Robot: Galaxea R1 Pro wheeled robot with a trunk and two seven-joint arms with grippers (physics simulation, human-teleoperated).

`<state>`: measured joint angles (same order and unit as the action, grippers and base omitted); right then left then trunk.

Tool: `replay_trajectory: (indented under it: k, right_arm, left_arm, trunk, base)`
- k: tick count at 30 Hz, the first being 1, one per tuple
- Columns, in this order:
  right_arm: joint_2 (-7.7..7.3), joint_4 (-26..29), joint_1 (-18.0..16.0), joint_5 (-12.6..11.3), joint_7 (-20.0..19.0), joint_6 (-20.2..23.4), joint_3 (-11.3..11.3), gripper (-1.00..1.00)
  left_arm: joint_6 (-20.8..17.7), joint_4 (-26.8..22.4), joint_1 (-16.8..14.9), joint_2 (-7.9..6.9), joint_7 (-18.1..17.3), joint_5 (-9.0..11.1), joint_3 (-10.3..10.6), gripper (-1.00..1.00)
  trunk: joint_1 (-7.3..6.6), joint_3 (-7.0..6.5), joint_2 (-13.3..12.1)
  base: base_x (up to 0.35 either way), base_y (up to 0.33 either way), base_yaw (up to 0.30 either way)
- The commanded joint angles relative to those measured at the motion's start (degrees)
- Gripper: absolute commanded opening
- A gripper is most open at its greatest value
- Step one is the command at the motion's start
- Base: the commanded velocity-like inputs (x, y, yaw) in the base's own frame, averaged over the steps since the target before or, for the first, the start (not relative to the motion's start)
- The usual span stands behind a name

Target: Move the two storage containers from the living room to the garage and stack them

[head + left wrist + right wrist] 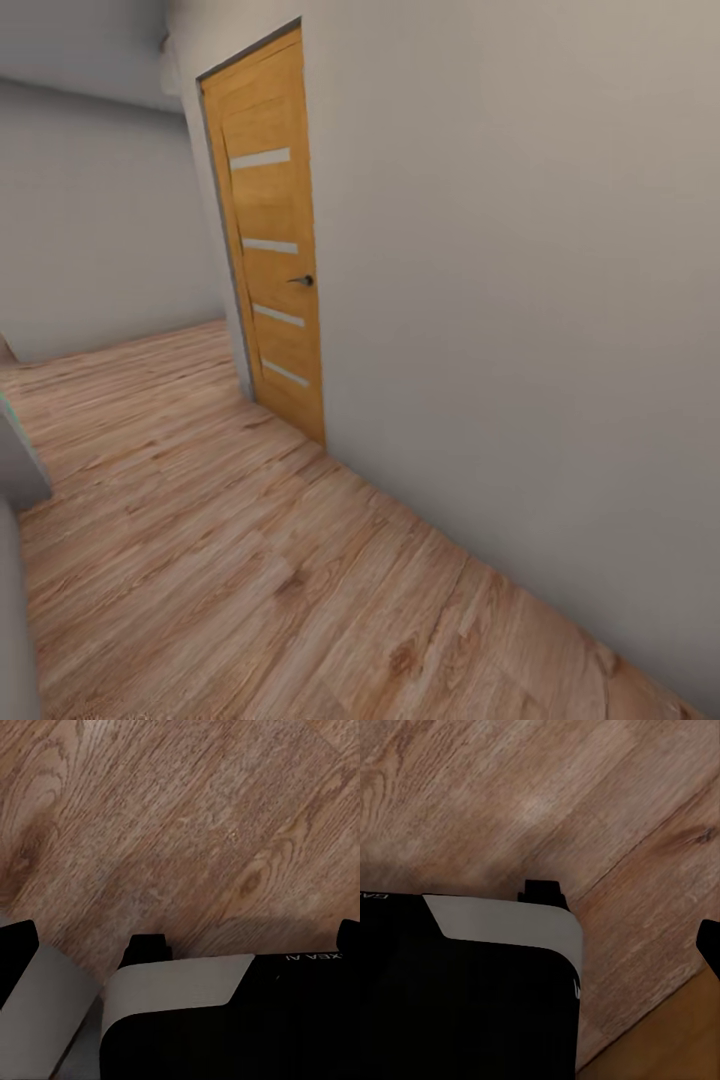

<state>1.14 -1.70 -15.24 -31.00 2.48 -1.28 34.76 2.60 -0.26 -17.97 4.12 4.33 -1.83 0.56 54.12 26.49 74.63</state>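
The robot faces a closed wooden door (270, 240) across wood-plank floor (250, 560), arms hanging low for travel; I cannot tell either gripper's state.

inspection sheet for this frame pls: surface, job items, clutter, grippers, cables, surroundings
Surface: light wood-plank floor, bare where visible.
Job's things: nothing seen; no orange-red containers in these views.
Clutter: nothing seen; a grey edge at the head view's left side cannot be identified.
Grippers: both wrist views look down at the planks over the robot's black-and-grey base; dark finger tips at the picture edges, open or shut cannot be told.
Cables: nothing seen.
Surroundings: plain white wall, shut wooden door with pale horizontal strips and a dark handle.
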Motion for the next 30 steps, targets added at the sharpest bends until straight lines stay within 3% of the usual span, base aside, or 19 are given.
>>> replay_trajectory:
  k: [1, 14, 30]
  right_arm:
    - [0.02, -0.11, -0.05, -0.46, 0.07, -0.16, 0.49, 1.00]
    - [0.08, -0.12, -0.06, -0.53, 0.07, -0.22, 0.49, 1.00]
    - [0.12, -0.12, -0.05, -0.46, 0.07, -0.22, 0.49, 1.00]
  left_arm:
    - [0.20, 0.12, -0.05, 0.02, 0.24, -0.19, 0.05, 1.00]
    - [0.12, 0.17, -0.05, -0.08, 0.24, -0.19, 0.05, 1.00]
    - [0.12, 0.17, -0.05, -0.08, 0.24, -0.19, 0.05, 1.00]
  trunk:
    - [0.00, 0.06, 0.03]
    - [0.00, 0.06, 0.03]
    - [0.00, 0.06, 0.03]
  base:
    - [0.150, 0.000, 0.111]
    - [0.315, 0.000, 0.012]
    - [0.322, 0.000, 0.248]
